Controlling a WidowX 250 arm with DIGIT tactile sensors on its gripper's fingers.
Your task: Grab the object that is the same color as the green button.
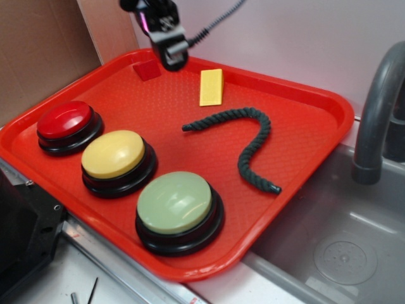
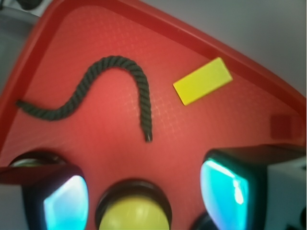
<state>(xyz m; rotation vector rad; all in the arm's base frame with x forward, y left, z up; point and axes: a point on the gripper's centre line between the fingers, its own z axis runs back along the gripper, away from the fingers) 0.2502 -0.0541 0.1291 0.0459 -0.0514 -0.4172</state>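
The dark green S-curved rope piece (image 1: 253,142) lies on the red tray (image 1: 316,120), right of centre; it also shows in the wrist view (image 2: 115,91). The pale-green domed button (image 1: 176,202) stands on its black base at the tray's front. My gripper (image 1: 169,56) hangs above the tray's far edge, well away from the rope. In the wrist view my gripper (image 2: 146,191) is open and empty, with the two pads (image 2: 223,189) wide apart.
A yellow-domed button (image 1: 114,154) and a red-domed button (image 1: 64,120) stand left of the green one. A yellow wedge block (image 1: 211,87) and a small red block (image 1: 147,69) lie near the far edge. A grey sink (image 1: 335,247) and faucet (image 1: 376,114) are on the right.
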